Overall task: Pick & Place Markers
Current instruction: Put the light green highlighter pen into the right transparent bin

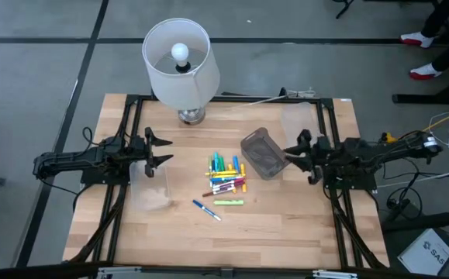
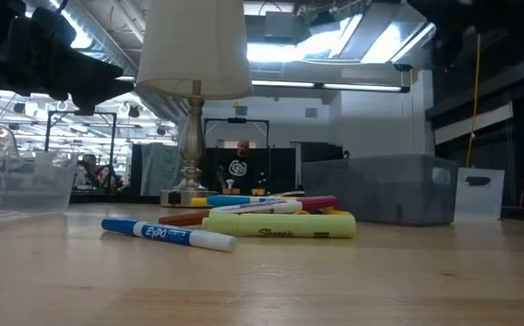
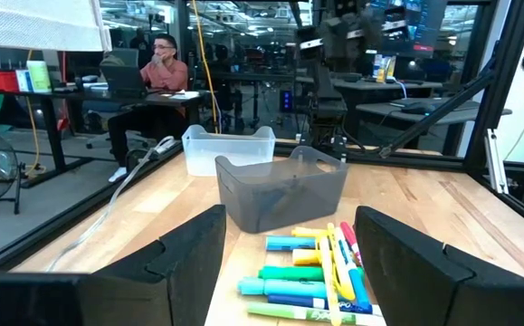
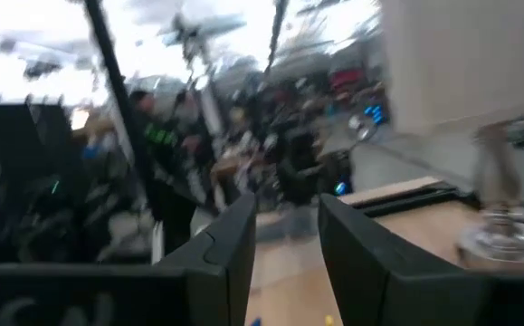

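Left hand (image 1: 164,149) hovers open above a clear bin (image 1: 153,188); right hand (image 1: 294,157), fingers parted and empty, hangs beside the grey bin (image 1: 264,154). The markers (image 1: 226,177) lie heaped mid-surface (image 1: 286,225), one blue marker (image 1: 205,209) apart; lamp (image 1: 178,62) behind.

Overhead looks straight down — low view level, both share markers (image 1: 226,179).
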